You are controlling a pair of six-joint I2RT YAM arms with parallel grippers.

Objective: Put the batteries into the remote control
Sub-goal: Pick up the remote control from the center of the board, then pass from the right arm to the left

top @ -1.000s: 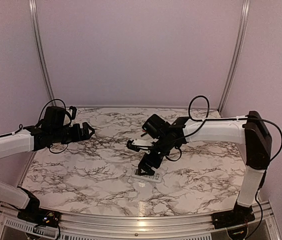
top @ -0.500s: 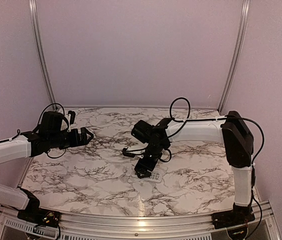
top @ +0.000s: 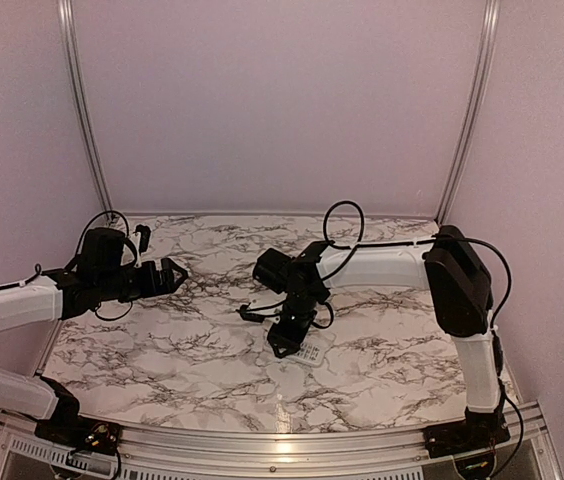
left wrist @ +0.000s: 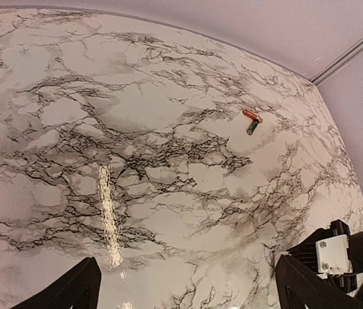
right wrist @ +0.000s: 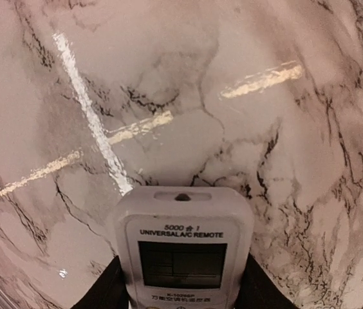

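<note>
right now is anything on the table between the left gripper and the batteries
Nothing visible does. From the left wrist view, only bare marble table lies between the open left gripper and the batteries, which lie together ahead and to the right. The right arm shows at the lower right edge, off that line.

Left pincer (top: 172, 271) raised, jaws wide, right pincer (top: 282, 343) low, gripping remote control (right wrist: 183, 248) sides

Soft pinkish light w/ glare streaks on marble table (left wrist: 168, 129), fisheye edges.
</note>
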